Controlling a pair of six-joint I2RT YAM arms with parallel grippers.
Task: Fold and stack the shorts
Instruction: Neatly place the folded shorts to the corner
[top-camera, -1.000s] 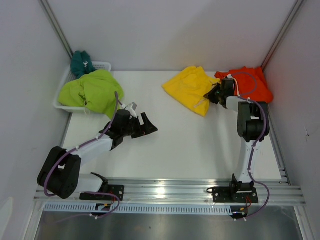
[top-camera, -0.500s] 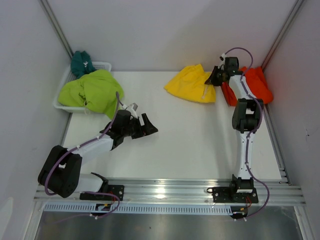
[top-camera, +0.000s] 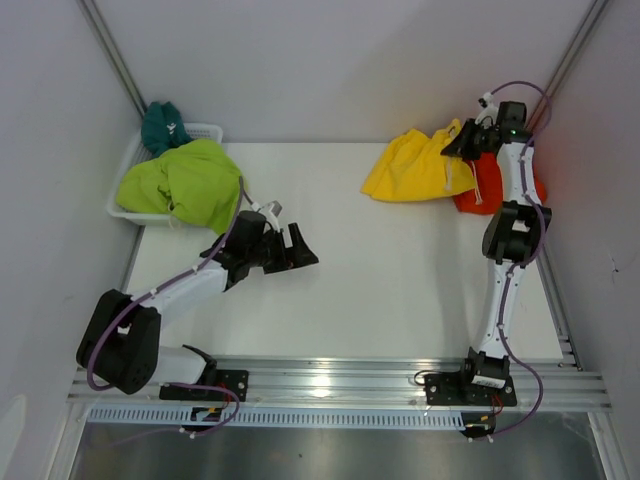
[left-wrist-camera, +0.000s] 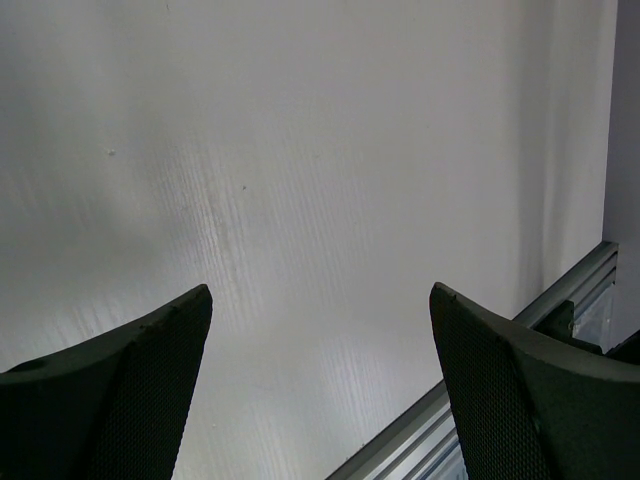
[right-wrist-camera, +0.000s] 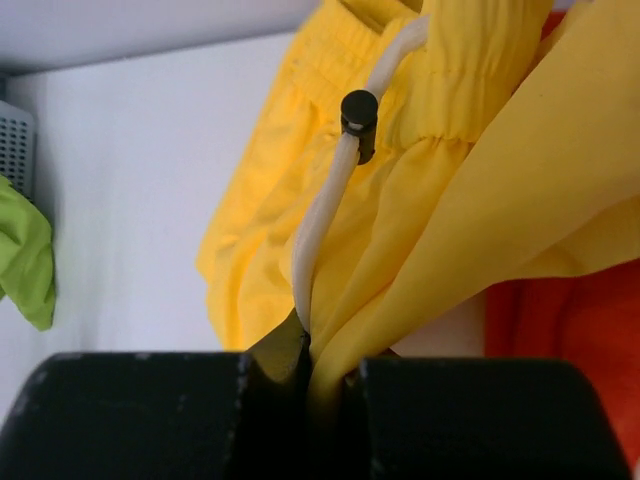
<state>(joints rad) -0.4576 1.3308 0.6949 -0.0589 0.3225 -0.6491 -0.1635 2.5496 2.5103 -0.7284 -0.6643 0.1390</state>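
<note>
The yellow shorts (top-camera: 415, 168) hang bunched from my right gripper (top-camera: 462, 140) at the back right, lifted partly over the orange shorts (top-camera: 492, 185). In the right wrist view the jaws are shut on yellow fabric (right-wrist-camera: 470, 200) and its white drawstring (right-wrist-camera: 325, 215); orange fabric (right-wrist-camera: 560, 340) shows beneath. The lime-green shorts (top-camera: 180, 185) spill over the white basket (top-camera: 205, 130) at the back left, with the teal shorts (top-camera: 160, 125) behind them. My left gripper (top-camera: 300, 255) is open and empty, low over the bare table (left-wrist-camera: 300, 180).
Grey walls close in on both sides and the back. A metal rail (top-camera: 330, 380) runs along the near table edge and shows in the left wrist view (left-wrist-camera: 500, 380). The basket stands against the left wall.
My right gripper has risen and moved back and to the right, dragging the yellow shorts toward and over the orange pair. The left arm has barely moved.
</note>
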